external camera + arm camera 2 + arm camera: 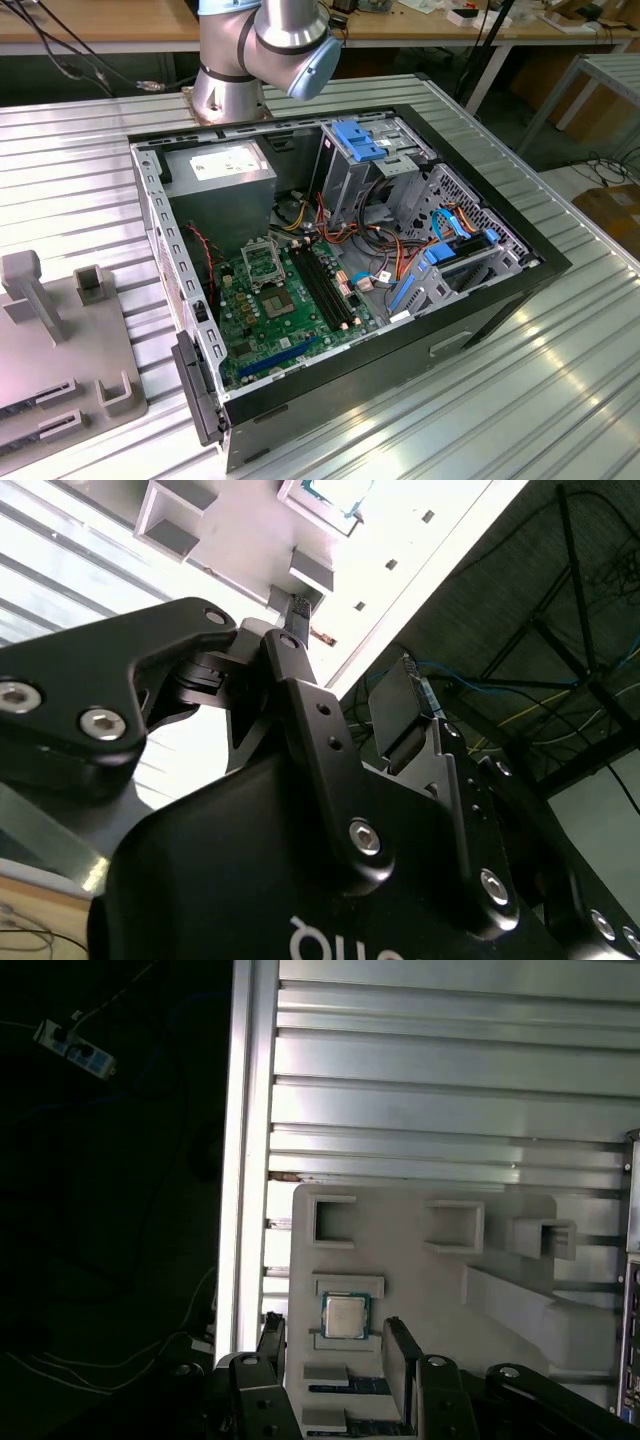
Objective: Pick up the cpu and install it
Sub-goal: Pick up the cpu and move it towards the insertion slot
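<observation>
Hanging part open and empty over the cpu (344, 1316), the gripper (335, 1328) has its fingers (400, 1345) either side of it in the first wrist view. The cpu lies flat in a recess of the grey tray (420, 1290), on the ribbed table (450, 1110) beside the open case (152, 215). Risk: an off-centre pinch could tip the thin plate or snag the tray's raised ridges.

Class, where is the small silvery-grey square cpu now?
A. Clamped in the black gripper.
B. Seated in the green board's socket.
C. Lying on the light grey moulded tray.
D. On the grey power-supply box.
C: in the first wrist view the small silvery-grey square cpu lies flat on the light grey moulded tray, with the black gripper open, fingers either side of it.
</observation>
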`<state>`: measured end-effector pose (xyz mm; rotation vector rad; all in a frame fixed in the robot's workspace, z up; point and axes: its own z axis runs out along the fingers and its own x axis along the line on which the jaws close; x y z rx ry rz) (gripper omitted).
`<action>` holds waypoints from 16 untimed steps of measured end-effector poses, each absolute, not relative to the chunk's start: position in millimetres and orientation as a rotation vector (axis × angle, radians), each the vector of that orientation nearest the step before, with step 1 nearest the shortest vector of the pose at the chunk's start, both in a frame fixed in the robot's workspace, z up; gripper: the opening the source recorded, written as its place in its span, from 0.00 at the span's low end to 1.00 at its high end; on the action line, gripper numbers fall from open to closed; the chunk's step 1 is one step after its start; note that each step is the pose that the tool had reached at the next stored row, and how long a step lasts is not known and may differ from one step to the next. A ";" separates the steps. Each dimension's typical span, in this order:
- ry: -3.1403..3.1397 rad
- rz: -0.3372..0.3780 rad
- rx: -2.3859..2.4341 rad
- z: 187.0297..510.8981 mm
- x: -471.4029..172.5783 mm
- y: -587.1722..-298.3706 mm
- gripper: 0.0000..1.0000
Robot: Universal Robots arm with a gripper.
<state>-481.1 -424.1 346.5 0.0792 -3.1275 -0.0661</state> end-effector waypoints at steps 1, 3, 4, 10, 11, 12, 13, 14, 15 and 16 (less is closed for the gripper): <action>-3.127 -0.066 0.079 345.7 -481.1 -424.2 0.52; -3.127 -0.066 0.079 343.9 -481.1 -424.2 0.52; -3.127 -0.066 0.079 343.0 -481.1 -424.1 0.52; -3.127 -0.066 0.079 337.8 -481.1 -425.3 0.52; -3.127 -0.066 0.079 336.0 -481.1 -425.6 0.52; -3.127 -0.066 0.079 335.2 -481.1 -425.9 0.52; -3.127 -0.066 0.079 334.4 -481.1 -426.0 0.52; -3.127 -0.066 0.079 333.2 -481.1 -426.2 0.52; -3.128 -0.066 0.079 331.8 -481.0 -426.7 0.52; -3.127 -0.066 0.079 330.4 -481.0 -427.3 0.52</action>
